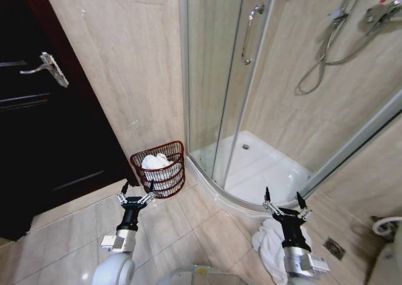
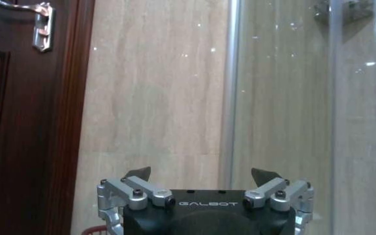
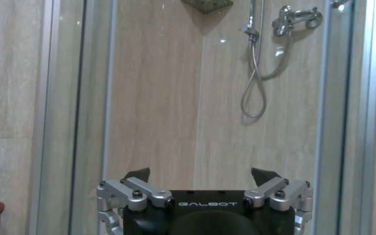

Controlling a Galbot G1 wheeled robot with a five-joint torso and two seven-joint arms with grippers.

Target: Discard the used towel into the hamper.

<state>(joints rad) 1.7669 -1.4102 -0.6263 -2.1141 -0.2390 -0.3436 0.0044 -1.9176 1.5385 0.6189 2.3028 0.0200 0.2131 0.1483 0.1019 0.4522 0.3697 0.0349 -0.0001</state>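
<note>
Your hamper sits on the floor at 11 o'clock against the wall, white cloth inside. Your left end effector hovers just before it, fingers spread. Your right end effector, spread too, hangs over a towel at 4 o'clock.

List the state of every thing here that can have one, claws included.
hamper: upright by the wall, white cloth already inside
white towel: crumpled on the floor tiles, beside the shower base, ungrasped
left claw: open, empty, in front of the hamper
right claw: open, empty, above the floor towel
door: closed as far as visible
shower hose: hanging in a loop
</note>
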